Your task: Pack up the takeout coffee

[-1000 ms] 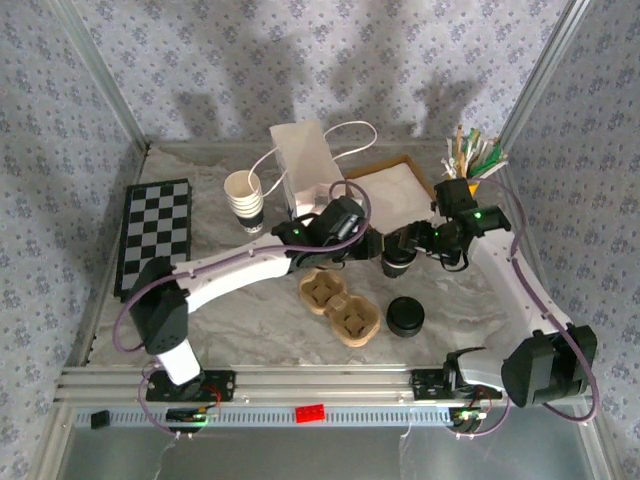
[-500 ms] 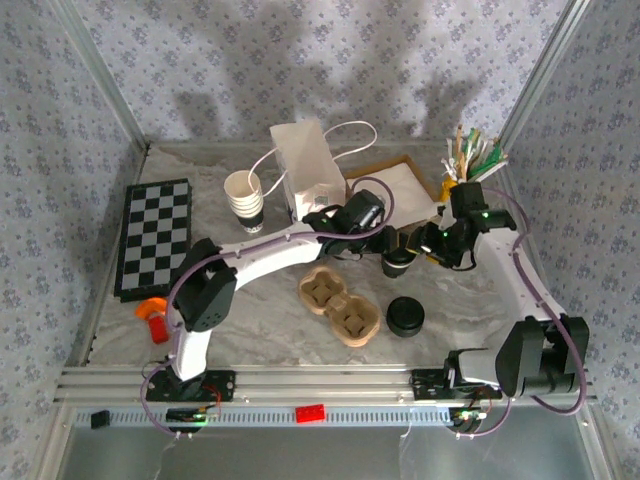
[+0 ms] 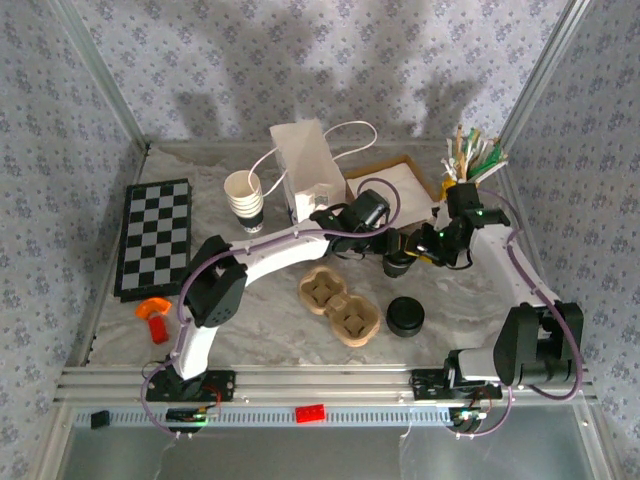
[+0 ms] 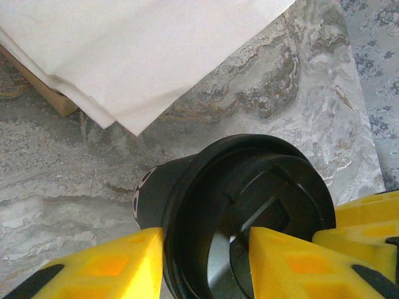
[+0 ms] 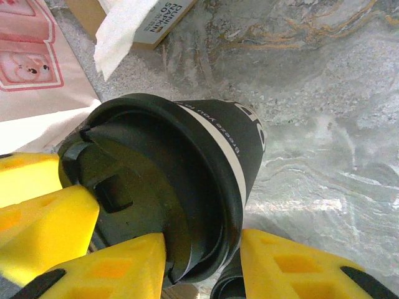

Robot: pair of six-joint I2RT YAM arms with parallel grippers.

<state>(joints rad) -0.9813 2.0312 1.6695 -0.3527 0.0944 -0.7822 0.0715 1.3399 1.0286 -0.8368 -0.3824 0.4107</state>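
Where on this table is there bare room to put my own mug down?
Bare table lies along the near edge, between the cardboard tray and the rail, and near right beside the black lids. Crowded mid-table: the left claw and right claw meet at the lidded cup, before the bag and box.

One lidded cup (image 5: pixel 209 149), one pulp tray (image 3: pixel 340 306), one lid stack (image 3: pixel 405 316), one cup stack (image 3: pixel 244 200), one paper bag (image 3: pixel 305 165), one chessboard (image 3: pixel 153 236).

lidded cup (image 3: pixel 398 263) behind lid stack (image 3: pixel 405 316), tray (image 3: pixel 340 306) left of stack
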